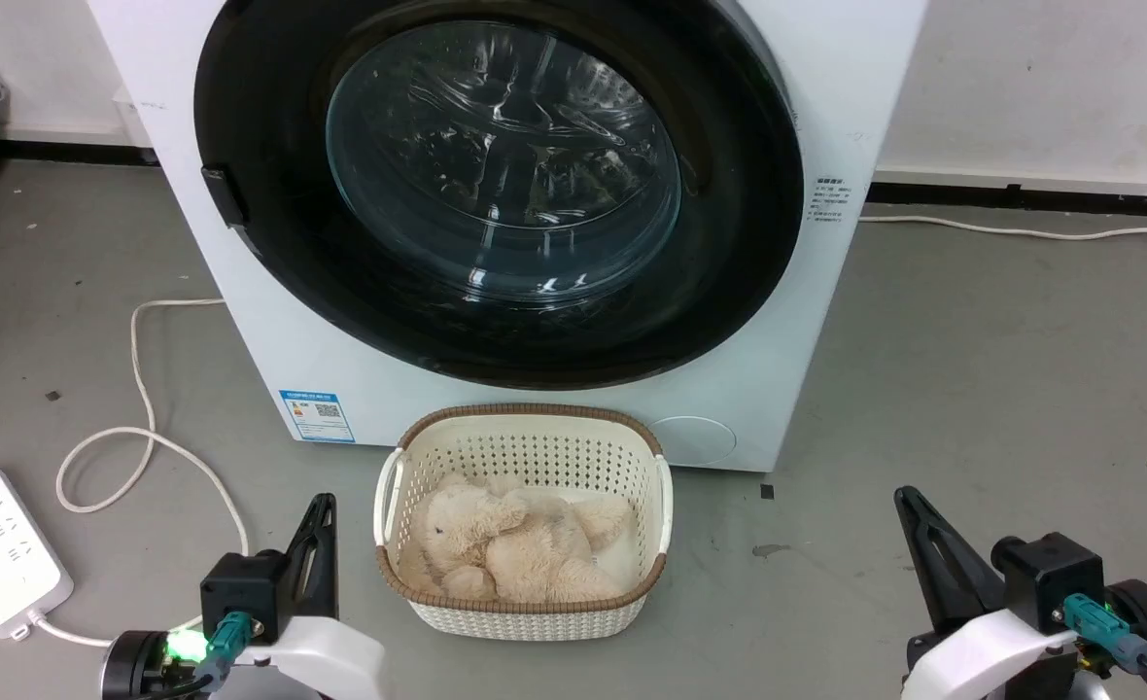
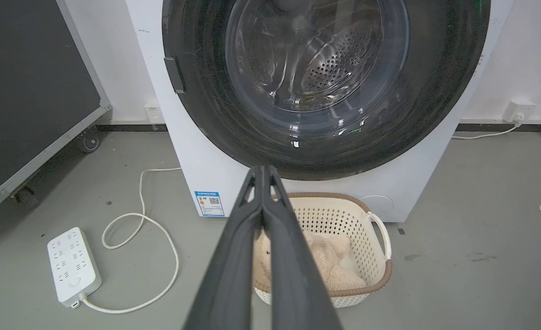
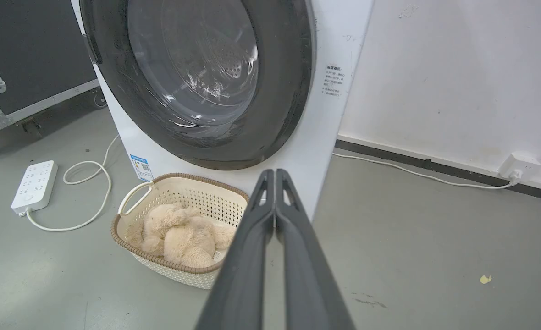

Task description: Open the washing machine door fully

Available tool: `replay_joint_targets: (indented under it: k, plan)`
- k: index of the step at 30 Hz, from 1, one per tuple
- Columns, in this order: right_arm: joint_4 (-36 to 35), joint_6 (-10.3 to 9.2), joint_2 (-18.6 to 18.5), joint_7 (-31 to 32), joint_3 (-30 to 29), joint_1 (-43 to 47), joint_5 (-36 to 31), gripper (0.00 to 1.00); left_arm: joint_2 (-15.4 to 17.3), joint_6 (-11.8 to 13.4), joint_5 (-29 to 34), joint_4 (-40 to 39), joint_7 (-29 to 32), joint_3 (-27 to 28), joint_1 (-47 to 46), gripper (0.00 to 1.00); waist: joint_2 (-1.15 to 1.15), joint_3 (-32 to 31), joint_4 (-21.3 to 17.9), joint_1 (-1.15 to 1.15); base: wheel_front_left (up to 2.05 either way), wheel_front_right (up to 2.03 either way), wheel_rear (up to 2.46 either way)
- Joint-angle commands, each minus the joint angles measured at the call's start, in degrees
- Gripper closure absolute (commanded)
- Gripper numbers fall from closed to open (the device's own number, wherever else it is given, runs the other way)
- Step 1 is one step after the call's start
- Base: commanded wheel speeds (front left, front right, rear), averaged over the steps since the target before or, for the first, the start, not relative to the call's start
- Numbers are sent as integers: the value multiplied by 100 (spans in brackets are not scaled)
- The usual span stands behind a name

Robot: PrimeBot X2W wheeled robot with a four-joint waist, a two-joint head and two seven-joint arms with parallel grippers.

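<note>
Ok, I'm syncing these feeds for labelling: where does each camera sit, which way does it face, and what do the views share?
Head view: on the head, facing forward and down at the shut washing machine door; left end effector and right end effector at bottom corners.
Left wrist view: low, facing the door squarely; own shut fingers rise centrally.
Right wrist view: low, right of the machine, facing the door obliquely; own shut fingers.
Shared: door and basket.

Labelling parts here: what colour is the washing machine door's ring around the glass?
Glossy black; the washing machine door shows best in the head view.
</note>
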Motion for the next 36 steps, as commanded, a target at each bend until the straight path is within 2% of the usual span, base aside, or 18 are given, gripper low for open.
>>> replay_joint_targets:
  k: [1,14,15,36]
  plan:
    - [14,-9,29,2,-5,-65,-30,100,7,16,50,-20,2,-3,-85,100,0,0,0,0,0,0,0]
    - [0,0,0,-1,0,0,2,100,0,0,0,0,-2,-1,0,100,0,0,0,0,0,0,0]
    - [-1,1,0,-4,1,4,4,0,-1,-1,-8,1,-3,-3,3,0,0,0,0,0,0,0,0]
    - [-14,0,-13,-239,21,11,14,0,0,95,-48,-14,-239,-183,-35,0,0,114,14,0,0,0,0]
